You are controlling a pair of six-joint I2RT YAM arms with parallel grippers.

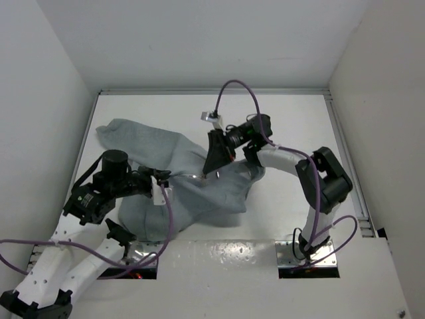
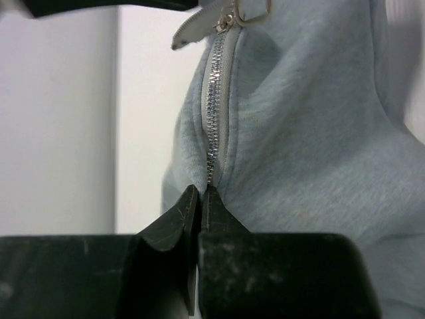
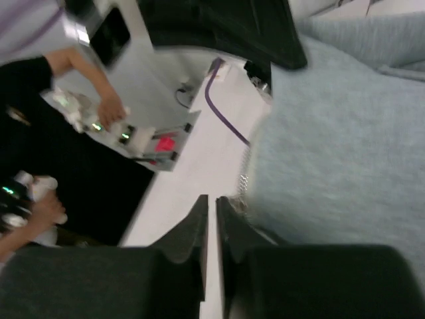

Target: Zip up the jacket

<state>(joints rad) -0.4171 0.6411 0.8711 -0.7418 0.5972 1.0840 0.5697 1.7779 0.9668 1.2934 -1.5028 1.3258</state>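
A light heather-grey sweatshirt-fabric jacket (image 1: 199, 179) lies bunched on the white table (image 1: 285, 119) between the two arms, toward the left half, apparently partway through being zipped. The left tool (image 2: 201, 199) is clenched on the fabric at the foot of the silver-toothed front zipper (image 2: 212, 113). The teeth run meshed from that pinch up to the small metal slider (image 2: 229, 20) with its ring pull. The right tool (image 3: 211, 206) is slightly open, its tips at the jacket's edge beside the zipper line. Whether the pull sits between them cannot be told from the blurred wrist view.

To do this step well, the left arm would likely need to hold the hem end firm and low. The right arm would then draw the slider straight along the track, away from that anchor, keeping the zipper taut and the loose cloth and pale tape clear of the slider's mouth. A sideways tug could jam it or slip the grip. No container shows in any view, and no pocket can be made out.
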